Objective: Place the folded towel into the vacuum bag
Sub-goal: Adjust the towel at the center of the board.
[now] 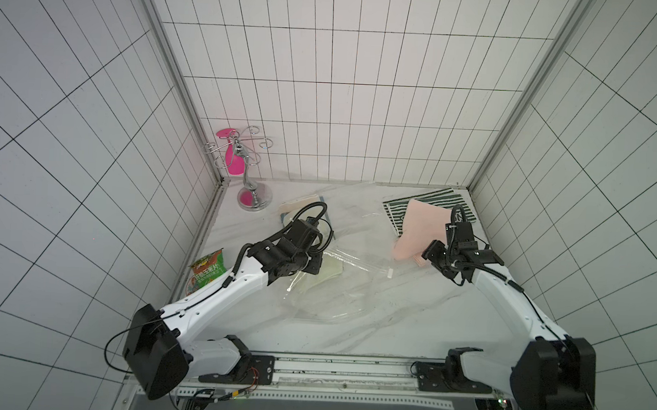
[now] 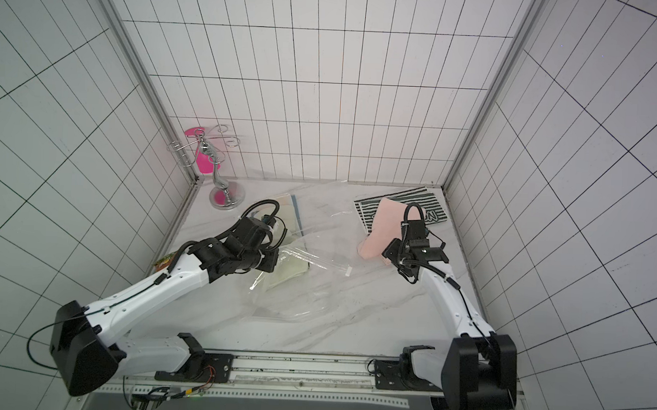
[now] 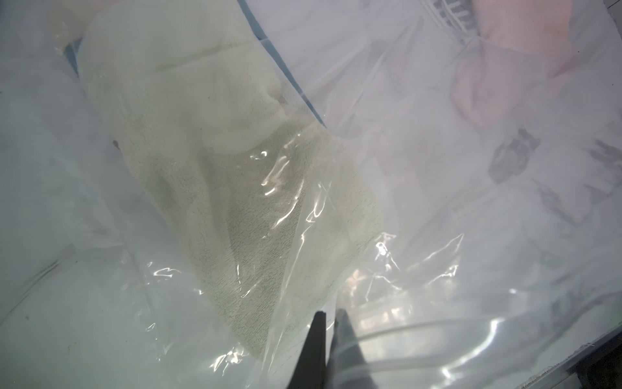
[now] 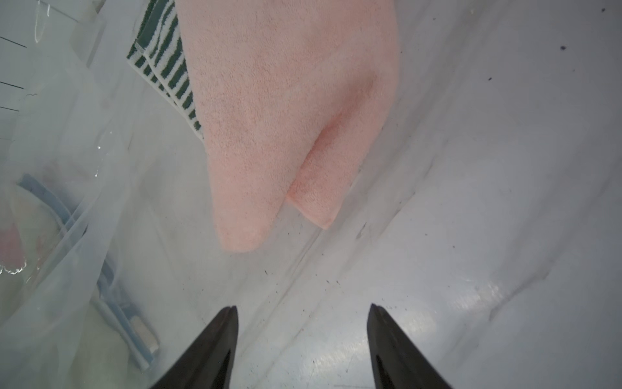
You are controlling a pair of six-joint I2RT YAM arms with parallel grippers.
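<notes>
Far left, by the wall: green-and-orange snack packet [image 1: 206,271], nothing touching it. Left gripper [image 3: 331,315]: jaws almost together, apparently pinching the film of the large clear crinkly plastic vacuum bag [image 1: 354,287], though the view through the plastic is hazy. A folded pale cream-green terry towel [image 3: 235,202] shows through the bag's film, just beyond the tips. Small white slider clip [image 1: 390,273] sits on the bag edge, mid-table. Folded pink terry towel [image 4: 286,118] is outside the bag, partly over a green-and-white striped towel [image 4: 168,60]. Right gripper [image 4: 303,307]: jaws wide apart, holding nothing, tips near the pink towel's corner but not touching.
</notes>
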